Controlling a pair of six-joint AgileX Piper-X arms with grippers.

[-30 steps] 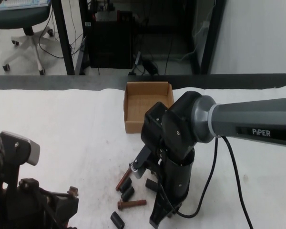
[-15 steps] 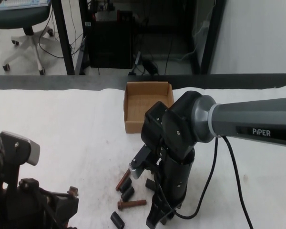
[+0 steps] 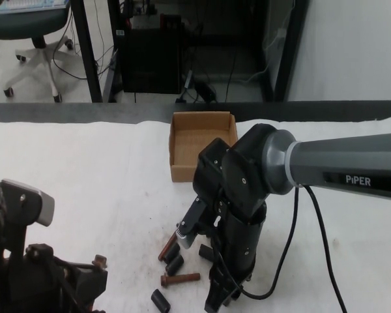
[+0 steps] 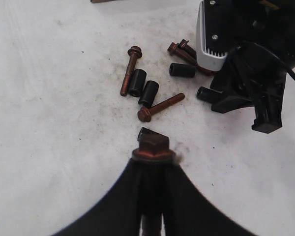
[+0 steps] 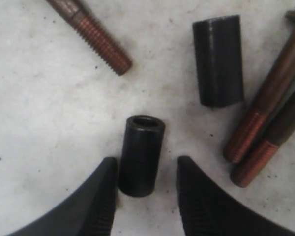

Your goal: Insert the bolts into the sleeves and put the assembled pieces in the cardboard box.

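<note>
**One bolt in hand, one sleeve bracketed — nothing boxed yet**

High view: the cardboard box sat toward the far edge of the bench, about midway along it. The part of its floor that showed held no assembled piece. Loose parts lay clustered by the near edge, under the right arm.

Left wrist view: the left gripper was clamped on a bolt, whose head stuck out past the fingertips. Beyond it lay loose bolts and sleeves, none of them joined as far as could be told.

Right wrist view: the right gripper had its fingers apart, one on each side of a lying sleeve — around it, not yet pinching. A second sleeve lay near.

By this showing the task was barely begun: every insertion and every trip to the box remained.
</note>
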